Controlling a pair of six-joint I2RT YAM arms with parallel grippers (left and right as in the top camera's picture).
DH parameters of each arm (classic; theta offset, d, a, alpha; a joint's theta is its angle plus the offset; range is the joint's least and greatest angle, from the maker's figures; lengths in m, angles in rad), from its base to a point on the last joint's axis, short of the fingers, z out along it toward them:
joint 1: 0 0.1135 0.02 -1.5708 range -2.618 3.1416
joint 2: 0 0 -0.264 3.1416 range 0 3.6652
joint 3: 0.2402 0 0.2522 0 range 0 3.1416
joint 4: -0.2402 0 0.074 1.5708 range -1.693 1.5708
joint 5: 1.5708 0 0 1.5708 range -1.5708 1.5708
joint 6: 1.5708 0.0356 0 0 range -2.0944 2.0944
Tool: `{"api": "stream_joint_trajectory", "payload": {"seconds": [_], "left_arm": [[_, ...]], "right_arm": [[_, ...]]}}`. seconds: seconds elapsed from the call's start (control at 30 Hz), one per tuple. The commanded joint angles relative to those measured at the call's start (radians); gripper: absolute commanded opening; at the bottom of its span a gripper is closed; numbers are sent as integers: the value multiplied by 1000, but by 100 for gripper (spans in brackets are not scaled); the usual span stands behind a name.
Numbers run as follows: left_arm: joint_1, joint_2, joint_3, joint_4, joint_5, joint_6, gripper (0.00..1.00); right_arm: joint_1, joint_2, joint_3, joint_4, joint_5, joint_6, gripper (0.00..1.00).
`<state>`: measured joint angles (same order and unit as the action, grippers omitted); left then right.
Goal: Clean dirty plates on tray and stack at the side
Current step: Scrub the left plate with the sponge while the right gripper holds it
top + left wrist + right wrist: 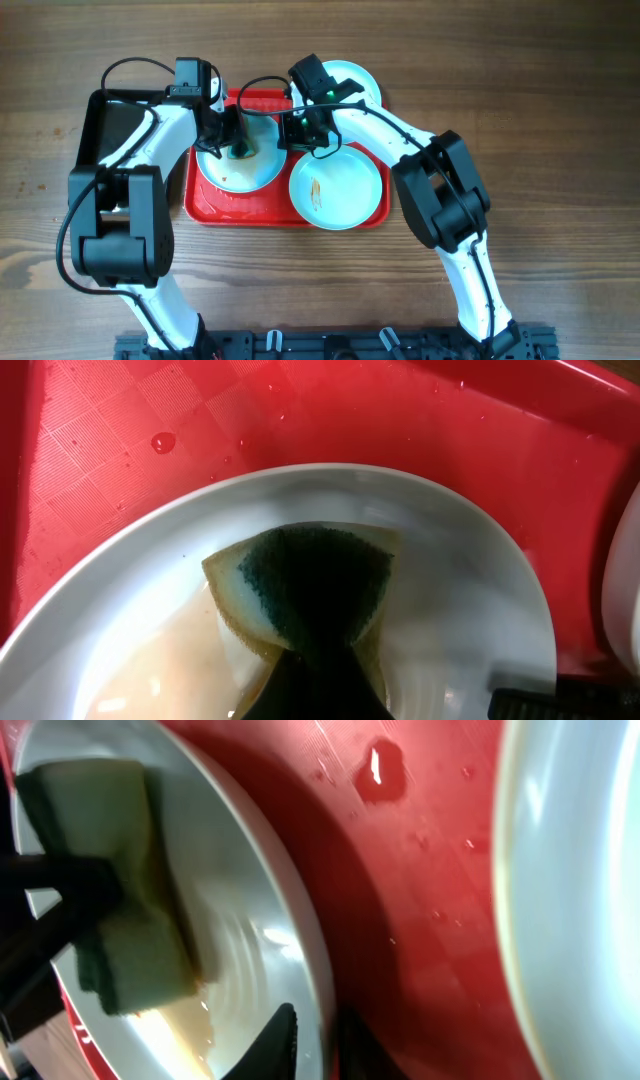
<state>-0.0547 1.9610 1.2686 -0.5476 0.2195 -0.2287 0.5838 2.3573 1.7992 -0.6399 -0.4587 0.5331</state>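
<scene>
- a black tray (100, 125), glossy and smaller, sits on the table (560, 120) just beside the left end of the red tray (205, 205).
- the left gripper (237, 140) is down over the left plate (245, 170), its jaws clamped on a sponge (310, 585).
- the sponge is yellow with a dark green scouring face. it is pinched into a fold against the inside of the left plate, near the middle.
- in the left wrist view a brownish wet film spreads over the plate's floor below the sponge.
- the left plate lies in the left half of the red tray. a water drop (163, 442) sits on the tray's textured floor just beyond its rim.
- the right gripper (305, 130) reaches in from the right. its jaws pinch the rim of the left plate, one finger (285, 1035) inside the plate and the other outside over the tray.
- a small puddle (380, 770) lies on the bare red floor between this plate and the next plate's edge.
- the front plate (335, 190) rests flat in the right half of the tray, touched by neither gripper. it has a yellowish-brown smear (316, 190) left of its centre.
- the far plate (352, 80) is at the tray's far right corner, partly hidden by the right arm. i cannot tell whether it rests on the tray's rim or on the table.
</scene>
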Motion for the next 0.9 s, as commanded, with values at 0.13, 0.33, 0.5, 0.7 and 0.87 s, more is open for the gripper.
{"api": "stream_joint_trajectory", "payload": {"seconds": [0.13,0.33,0.5,0.7,0.87], "left_arm": [[1,19,-8,3,48,-19,4],[11,6,-7,-136,51,81,4],[64,4,-7,-331,-49,142,4],[95,5,-7,-377,-431,-181,4],[85,5,-7,-192,-436,-197,4]], "right_arm": [[2,27,-54,29,19,73,4],[-16,27,-54,42,-31,68,4],[-17,27,-54,55,-45,68,4],[-17,27,-54,56,-45,65,4],[-17,27,-54,55,-49,56,4]]}}
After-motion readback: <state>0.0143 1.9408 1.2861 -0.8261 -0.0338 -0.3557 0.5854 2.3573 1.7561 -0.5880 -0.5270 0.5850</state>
